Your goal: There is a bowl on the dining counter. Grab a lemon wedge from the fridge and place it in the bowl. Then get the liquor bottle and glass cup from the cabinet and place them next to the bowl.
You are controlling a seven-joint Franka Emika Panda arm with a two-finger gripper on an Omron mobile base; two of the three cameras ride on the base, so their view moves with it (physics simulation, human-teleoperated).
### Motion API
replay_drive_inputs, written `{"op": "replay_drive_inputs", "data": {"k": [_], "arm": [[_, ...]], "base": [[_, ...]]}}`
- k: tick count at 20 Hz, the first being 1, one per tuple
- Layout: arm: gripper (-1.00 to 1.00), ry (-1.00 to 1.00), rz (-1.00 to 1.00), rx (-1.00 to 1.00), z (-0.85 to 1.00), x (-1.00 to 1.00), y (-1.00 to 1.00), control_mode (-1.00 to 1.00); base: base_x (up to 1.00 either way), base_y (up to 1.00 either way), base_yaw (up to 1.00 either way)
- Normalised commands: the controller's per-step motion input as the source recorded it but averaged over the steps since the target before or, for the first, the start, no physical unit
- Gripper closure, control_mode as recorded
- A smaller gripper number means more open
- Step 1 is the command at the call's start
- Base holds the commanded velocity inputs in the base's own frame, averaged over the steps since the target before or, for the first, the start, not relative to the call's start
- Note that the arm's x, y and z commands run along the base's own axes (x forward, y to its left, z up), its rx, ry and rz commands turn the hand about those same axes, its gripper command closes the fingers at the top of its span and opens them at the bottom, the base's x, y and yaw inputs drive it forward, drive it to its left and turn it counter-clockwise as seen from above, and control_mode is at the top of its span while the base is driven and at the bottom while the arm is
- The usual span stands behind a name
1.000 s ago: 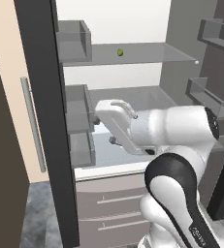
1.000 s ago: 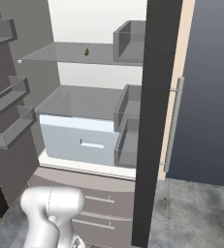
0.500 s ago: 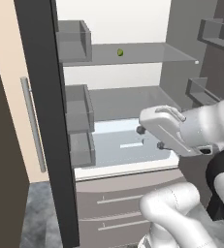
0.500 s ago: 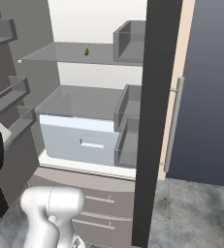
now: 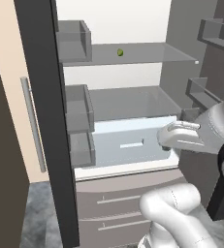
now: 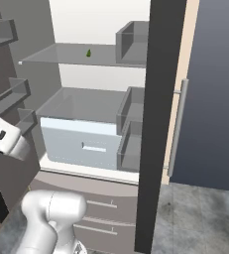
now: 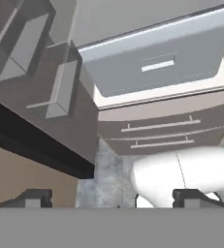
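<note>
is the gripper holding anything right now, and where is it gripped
Nothing is held. The gripper has its jaws wide apart with only floor and the robot's own body between them. The lemon wedge sits untouched on the fridge's upper shelf.

lemon wedge (image 5: 120, 52): a tiny yellow-green speck on the upper glass shelf, too small to tell its shape.
fridge (image 6: 86, 106): top and both open doors cut off by the picture edges.
lower drawers (image 5: 108, 213): partly hidden behind the white arm.
hand (image 7: 111, 197): fingertips cut off at the bottom edge.
</note>
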Motion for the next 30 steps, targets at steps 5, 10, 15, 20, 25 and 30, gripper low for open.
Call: {"op": "replay_drive_inputs", "data": {"k": [5, 10, 15, 20, 25, 30], "arm": [[-1.00, -0.18, 0.03, -0.49, -0.31, -0.05, -0.49, -1.00], [-1.00, -0.19, 0.05, -0.21, -0.06, 0.00, -0.38, -1.00], [-1.00, -0.03, 0.03, -0.02, -0.02, 0.00, -0.07, -1.00], [-1.00, 0.00, 0.00, 0.00, 0.00, 0.02, -0.01, -1.00], [-1.00, 0.00, 0.00, 0.00, 0.00, 0.00, 0.00, 1.00], [-1.00, 0.00, 0.00, 0.00, 0.00, 0.00, 0.00, 1.00]], "base": [[0.00, 0.00, 0.00], [0.00, 0.00, 0.00], [0.00, 0.00, 0.00], [0.00, 0.00, 0.00], [0.41, 0.01, -0.02], [0.52, 0.20, -0.13]]}}
